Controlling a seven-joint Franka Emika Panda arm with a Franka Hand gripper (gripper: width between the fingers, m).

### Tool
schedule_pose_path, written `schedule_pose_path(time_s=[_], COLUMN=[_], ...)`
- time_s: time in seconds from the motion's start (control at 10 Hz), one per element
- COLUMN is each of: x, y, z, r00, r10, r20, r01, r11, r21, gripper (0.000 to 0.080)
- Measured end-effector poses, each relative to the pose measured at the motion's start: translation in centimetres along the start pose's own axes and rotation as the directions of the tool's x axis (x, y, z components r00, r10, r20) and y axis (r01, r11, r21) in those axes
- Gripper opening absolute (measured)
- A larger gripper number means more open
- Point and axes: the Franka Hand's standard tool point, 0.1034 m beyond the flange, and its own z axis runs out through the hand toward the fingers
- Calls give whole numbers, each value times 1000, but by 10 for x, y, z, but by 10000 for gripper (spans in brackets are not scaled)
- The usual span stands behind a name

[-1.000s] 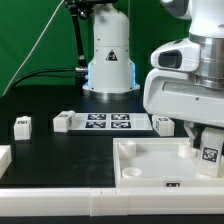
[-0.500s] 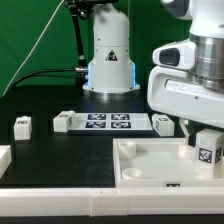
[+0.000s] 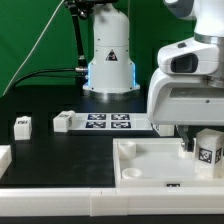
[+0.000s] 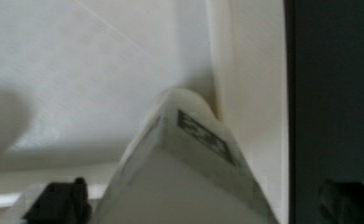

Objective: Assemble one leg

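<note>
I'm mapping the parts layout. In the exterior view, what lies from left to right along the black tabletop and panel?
Loose leg → second loose leg → marker board → white panel → leg at the tool.

The leg [image 3: 209, 150] and the square panel [image 3: 140, 165] look like smooth matt white plastic on a matt black table [image 3: 50, 150].

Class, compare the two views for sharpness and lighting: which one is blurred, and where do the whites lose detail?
Exterior view: fairly sharp, evenly lit; the wide white square panel and the arm's white housing are bright with little surface detail. Wrist view: soft and out of focus; the small chunky white plastic leg sits at the lower centre, its tag unreadable, and the pincer fingers are dark blurs.
</note>
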Motion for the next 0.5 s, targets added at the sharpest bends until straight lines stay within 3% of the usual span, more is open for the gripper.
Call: schedule_pose_path(time_s=[0.2,0.5], x=[-1,0], y=[3,6], z=[2,2], r00=[963,880], r10=[-271,-476], r20=[4,8], r01=[271,476], r11=[963,880], r21=[-5,-15], gripper=[649,649])
